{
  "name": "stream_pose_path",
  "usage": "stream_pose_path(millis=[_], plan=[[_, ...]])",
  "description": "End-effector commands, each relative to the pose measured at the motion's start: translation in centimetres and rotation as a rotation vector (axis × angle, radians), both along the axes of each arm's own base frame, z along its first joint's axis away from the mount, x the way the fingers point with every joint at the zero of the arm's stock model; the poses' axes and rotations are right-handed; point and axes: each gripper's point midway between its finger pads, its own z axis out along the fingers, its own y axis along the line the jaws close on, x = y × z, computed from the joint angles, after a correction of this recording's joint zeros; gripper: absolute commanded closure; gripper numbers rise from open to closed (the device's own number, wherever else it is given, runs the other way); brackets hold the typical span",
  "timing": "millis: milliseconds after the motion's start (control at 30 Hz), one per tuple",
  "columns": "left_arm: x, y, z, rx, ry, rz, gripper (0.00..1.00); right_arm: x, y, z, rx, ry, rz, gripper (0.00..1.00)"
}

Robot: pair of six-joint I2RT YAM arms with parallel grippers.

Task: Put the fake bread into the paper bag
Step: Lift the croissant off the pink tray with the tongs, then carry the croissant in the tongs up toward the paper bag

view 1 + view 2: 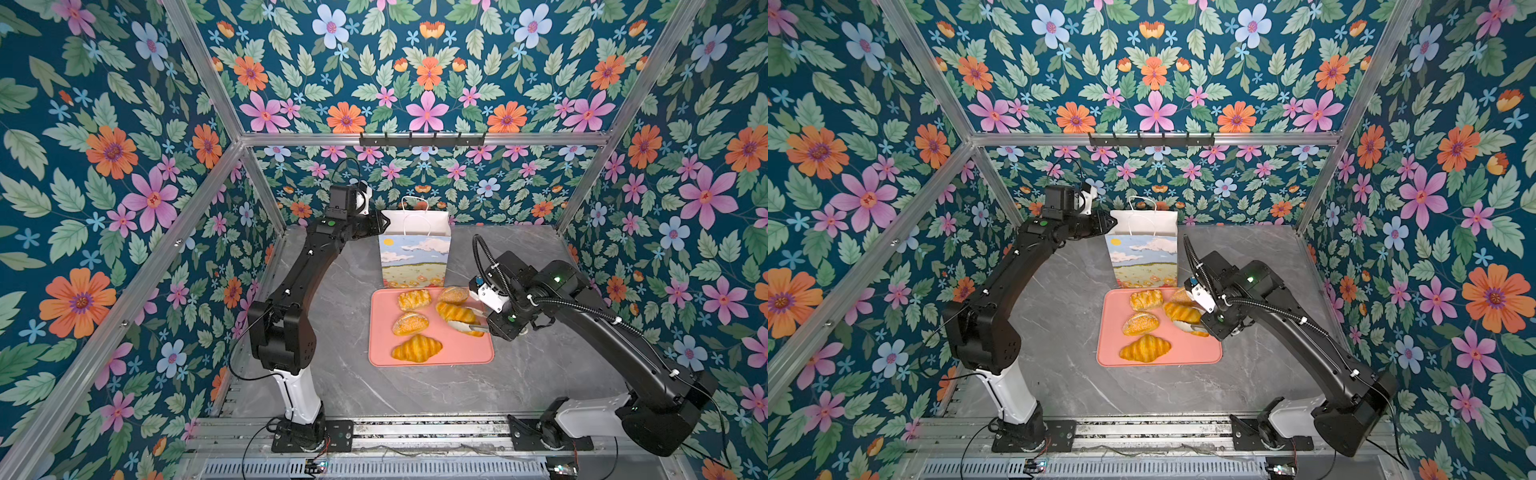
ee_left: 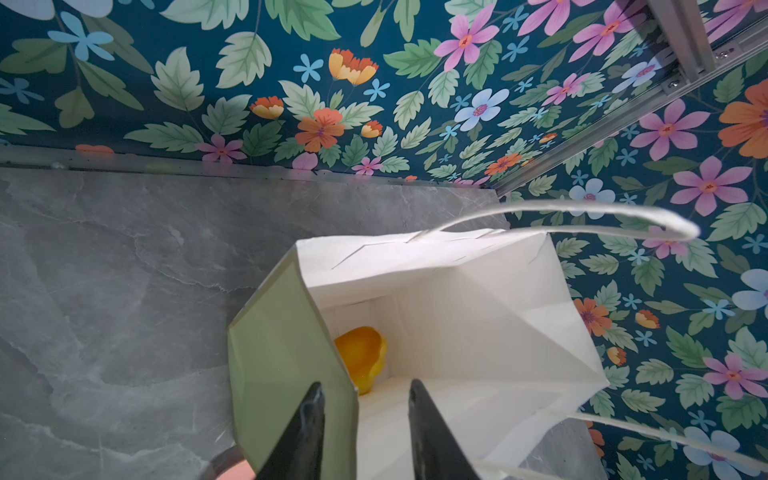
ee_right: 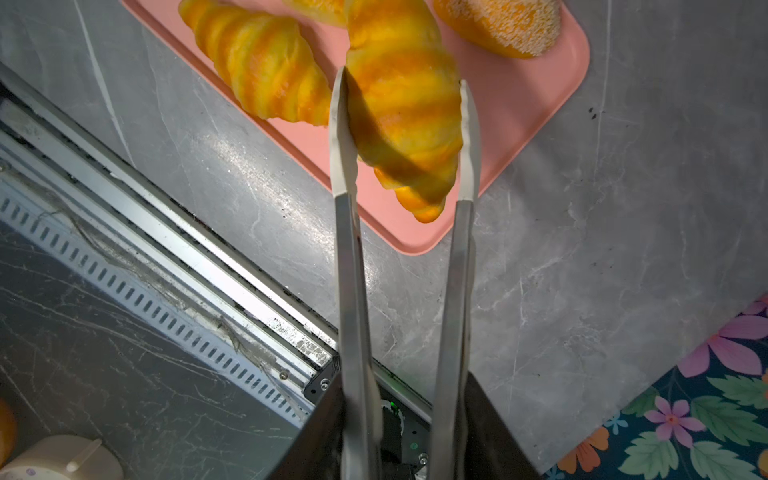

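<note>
Surface: grey marbled surface (image 1: 340, 374) enclosed by flowered walls.
Tray: pink tray (image 1: 469, 353) (image 1: 1200, 353) lying flat near the middle of the surface, with five bread pieces on or over it.
Bag: the bag (image 1: 415, 257) (image 1: 1144, 257) stands upright with its mouth open at the middle of the surface's far edge. Its base is just beyond the tray's far edge.
Bread in bag: one yellow-orange piece (image 2: 361, 353) lies on the white floor of the bag (image 2: 478, 299), against its left wall. Too little of it shows to tell which kind it is.
Left claw: the left claw (image 1: 384, 224) (image 1: 1111, 222) (image 2: 365, 384) is at the bag's top left rim. Its jaws are part-way apart, with one finger (image 2: 307, 432) outside the green side wall and the other inside the mouth. The wall runs between them with no pinch visible.
Right claw: the right claw (image 1: 492, 328) (image 3: 405, 432) is at the tray's right edge, closed on the handles of the tongs (image 1: 471, 328) (image 3: 351, 270).
Tongs: metal arms with white tips that press on both sides of one croissant.
Held croissant: the held croissant (image 1: 455, 312) (image 1: 1179, 312) (image 3: 405, 108) is near the tray's right edge. I cannot tell whether it is lifted clear.
Second croissant: the second croissant (image 1: 417, 348) (image 3: 262, 62) lies flat by the tray's front edge.
Pastry: the pastry (image 1: 414, 299) sits at the tray's far left corner.
Near roll: the near roll (image 1: 410, 323) is by the tray's left edge, between the pastry and the second croissant.
Far roll: the far roll (image 1: 454, 294) is at the tray's far edge, near the bag's base.
</note>
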Motion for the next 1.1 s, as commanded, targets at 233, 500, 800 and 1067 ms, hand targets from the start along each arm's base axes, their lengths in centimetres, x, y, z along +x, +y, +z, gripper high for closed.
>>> stream_pose_path(millis=[233, 500, 800, 1067], plan=[[0.3, 0.2, 0.4, -0.007, -0.008, 0.018, 0.64, 5.1, -3.0, 3.9, 0.105, -0.176, -0.21, 0.6], [0.0, 0.1, 0.5, -0.011, -0.003, 0.014, 0.65, 7.5, -3.9, 4.6, 0.073, -0.211, -0.238, 0.6], [-0.2, 0.3, 0.7, -0.007, 0.007, 0.017, 0.65, 9.9, -3.4, 6.8, 0.105, -0.266, -0.255, 0.6], [-0.6, 0.6, -0.3, 0.042, 0.062, 0.013, 0.66, 11.7, -2.8, 9.7, 0.161, -0.381, -0.21, 0.6]])
